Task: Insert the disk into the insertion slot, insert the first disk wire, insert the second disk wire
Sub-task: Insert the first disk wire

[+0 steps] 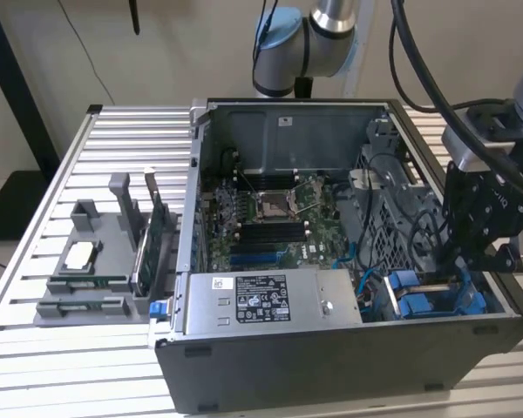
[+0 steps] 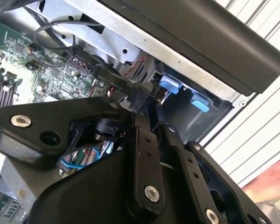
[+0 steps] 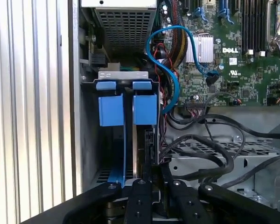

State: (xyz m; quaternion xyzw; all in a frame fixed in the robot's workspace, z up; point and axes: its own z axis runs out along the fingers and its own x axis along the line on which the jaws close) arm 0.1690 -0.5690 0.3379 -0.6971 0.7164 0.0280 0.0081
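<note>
Disk-bay corner of the open dark grey metal computer case (image 1: 349,366), standing on the slatted aluminium table (image 1: 35,366), as I watched it from the remote station. The disk (image 3: 144,108), a drive clipped in a bright blue plastic carrier frame with two handle tabs (image 3: 111,111), stood down in its insertion slot (image 3: 89,135). This was at the case corner toward the exterior view's right, near the grey labelled power supply box (image 1: 261,300). Little of the drive itself showed behind the tabs. From its seat in the bay I judged the first step done.

The black two-fingered gripper (image 2: 151,116) hung inside the bay just beside the tabs. Its jaws were closed on the black plug of a disk wire (image 2: 141,95), and I judged a wire insertion to be in hand. I could not tell whether the plug was seated in the disk, nor whether this wire was the first or the second.

A thin blue cable (image 3: 170,74) looped from the green circuit board (image 3: 252,56) toward the bay, and I could not tell where its lower end went. At least one wire step, possibly both, was therefore left to do.

A person's hand (image 2: 270,182) lay over the table outside the case, well apart from the jaws
</note>
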